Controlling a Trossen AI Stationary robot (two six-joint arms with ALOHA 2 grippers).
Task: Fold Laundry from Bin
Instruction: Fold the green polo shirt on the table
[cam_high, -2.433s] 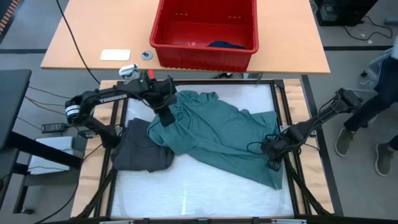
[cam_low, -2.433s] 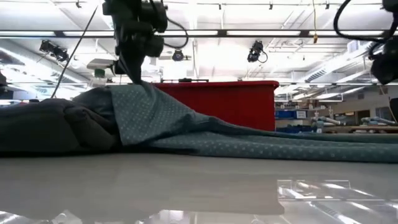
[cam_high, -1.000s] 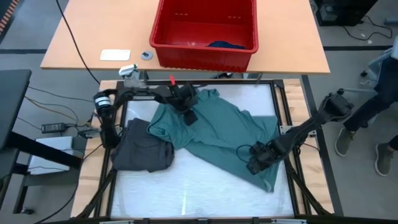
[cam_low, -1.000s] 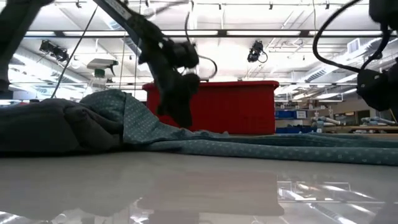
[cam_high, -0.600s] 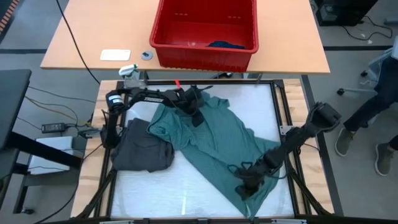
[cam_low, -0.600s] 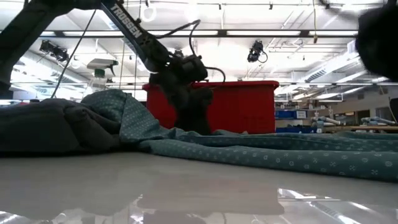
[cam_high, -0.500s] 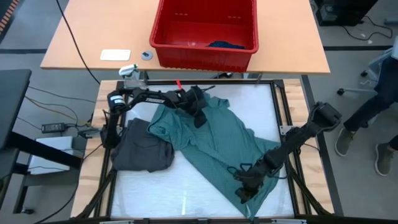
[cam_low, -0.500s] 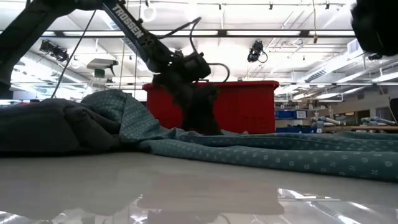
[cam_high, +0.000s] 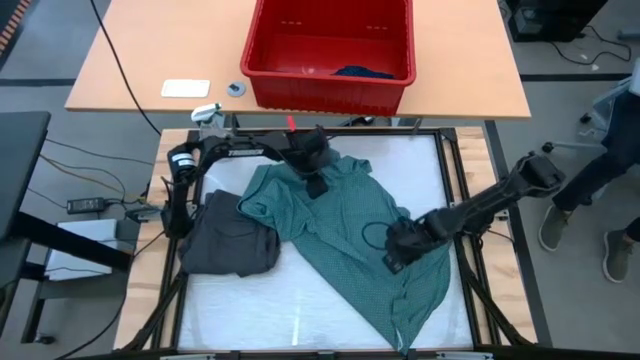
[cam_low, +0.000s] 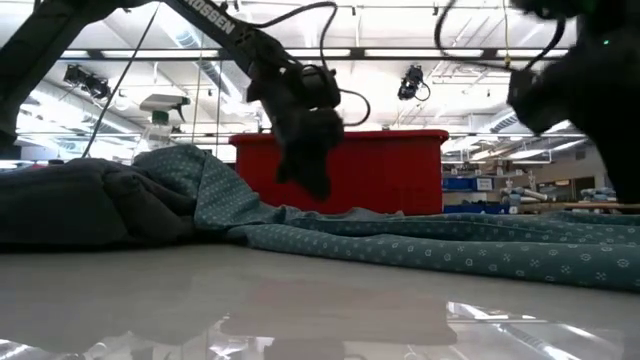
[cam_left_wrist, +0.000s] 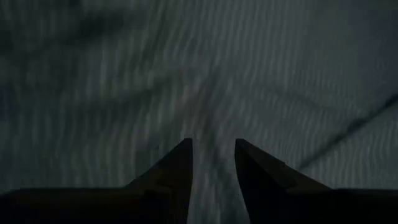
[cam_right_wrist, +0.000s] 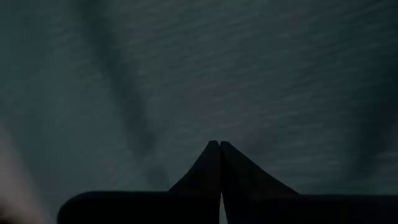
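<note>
The teal-green dotted T-shirt (cam_high: 350, 235) lies spread on the white table (cam_high: 250, 300), beside a dark grey crumpled garment (cam_high: 228, 243) at the left. The left gripper (cam_high: 315, 185) hovers over its far edge, fingers (cam_left_wrist: 177, 171) slightly parted, holding nothing. The right gripper (cam_high: 393, 262), fingers together, is over its right part. The large red plastic bin (cam_high: 330, 82) stands farther back.

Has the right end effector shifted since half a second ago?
Yes. The right end effector has moved up the teal shirt, toward the red bin.
</note>
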